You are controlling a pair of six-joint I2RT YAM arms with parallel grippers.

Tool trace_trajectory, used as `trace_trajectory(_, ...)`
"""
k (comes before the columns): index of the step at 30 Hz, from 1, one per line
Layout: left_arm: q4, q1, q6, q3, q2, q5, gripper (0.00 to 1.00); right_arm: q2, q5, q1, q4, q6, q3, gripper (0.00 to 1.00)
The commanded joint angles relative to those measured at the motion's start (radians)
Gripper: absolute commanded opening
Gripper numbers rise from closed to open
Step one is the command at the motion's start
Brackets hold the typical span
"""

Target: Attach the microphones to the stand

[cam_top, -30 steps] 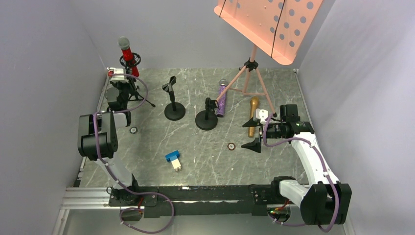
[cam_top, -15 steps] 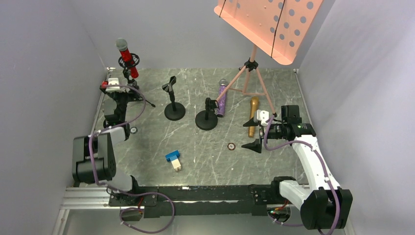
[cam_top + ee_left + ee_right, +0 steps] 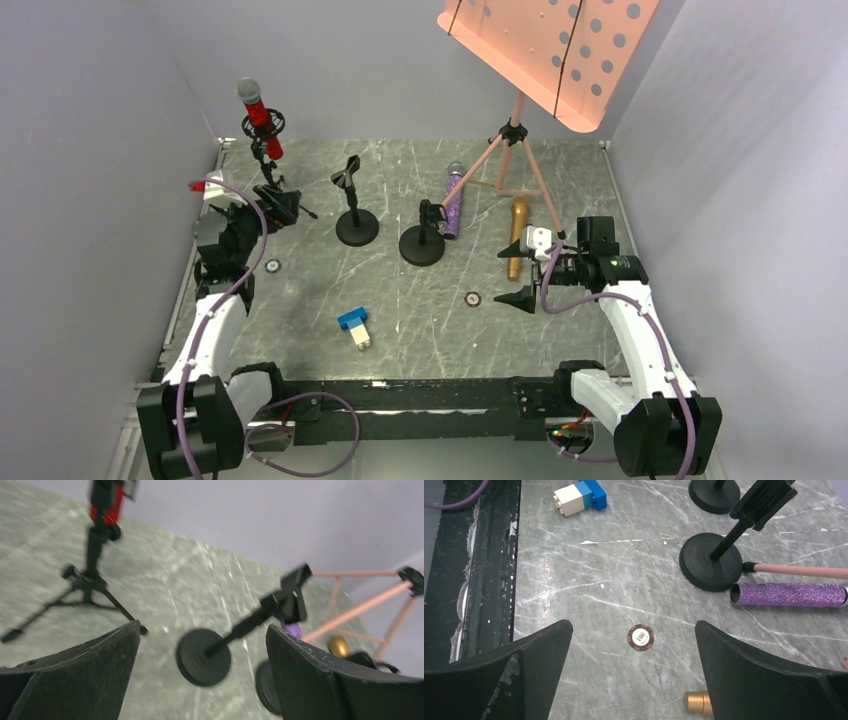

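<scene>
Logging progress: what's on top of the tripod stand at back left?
The red mic sits in its ring mount, head up, tilted. The mount hides part of the barrel, so how firmly it is seated cannot be seen.

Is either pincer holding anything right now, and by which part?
Nothing is held: the left pincer and the right pincer are both open and empty.

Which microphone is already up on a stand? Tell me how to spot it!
Look at the far left corner of the grey table. There a black tripod stand holds the red microphone up. The purple one and gold one lie flat.
</scene>
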Motion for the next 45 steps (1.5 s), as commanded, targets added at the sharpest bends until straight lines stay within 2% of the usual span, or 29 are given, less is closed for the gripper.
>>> trace_trajectory(1, -0.223, 0.002, -0.134, 0.042, -0.054, 0.240, 0.99, -0.022, -0.034, -0.004, 0.022, -0.018, 0.025, 0.99)
trace_trajectory(4, -0.283, -0.025, -0.114, 0.040, -0.054, 0.290, 0.99, -0.021, -0.036, -0.004, 0.024, -0.015, 0.024, 0.99)
trace_trajectory(7, -0.347, -0.123, -0.021, 0.059, -0.006, 0.261, 0.99, -0.018, -0.038, -0.004, 0.025, -0.014, 0.023, 0.99)
trace_trajectory(11, -0.167, -0.302, 0.033, 0.007, 0.059, 0.158, 0.98, -0.012, -0.034, -0.004, 0.026, -0.010, 0.023, 0.99)
trace_trajectory(14, -0.003, -0.374, 0.091, -0.019, 0.131, 0.030, 0.98, -0.013, -0.035, -0.004, 0.027, -0.011, 0.023, 0.99)
trace_trajectory(18, 0.179, -0.387, 0.182, -0.009, 0.271, -0.085, 0.94, -0.017, -0.041, -0.034, 0.025, -0.011, 0.022, 0.99)
trace_trajectory(21, 0.258, -0.387, 0.244, 0.042, 0.396, -0.078, 0.91, -0.021, -0.042, -0.034, 0.023, -0.013, 0.023, 0.99)
trace_trajectory(28, 0.513, -0.387, 0.260, 0.073, 0.565, -0.128, 0.81, -0.024, -0.036, -0.035, 0.019, -0.018, 0.026, 0.99)
trace_trajectory(36, 0.587, -0.395, 0.220, 0.154, 0.688, -0.124, 0.68, -0.013, -0.034, -0.035, 0.009, -0.028, 0.030, 0.99)
trace_trajectory(39, 0.588, -0.395, 0.225, 0.186, 0.724, -0.102, 0.58, -0.012, -0.031, -0.033, 0.010, -0.027, 0.030, 0.99)
trace_trajectory(44, 0.596, -0.395, 0.239, 0.206, 0.753, -0.022, 0.06, -0.009, -0.026, -0.034, 0.010, -0.029, 0.031, 0.99)
trace_trajectory(45, 0.614, -0.396, 0.242, 0.194, 0.751, -0.017, 0.00, -0.008, -0.025, -0.034, 0.008, -0.028, 0.031, 0.99)
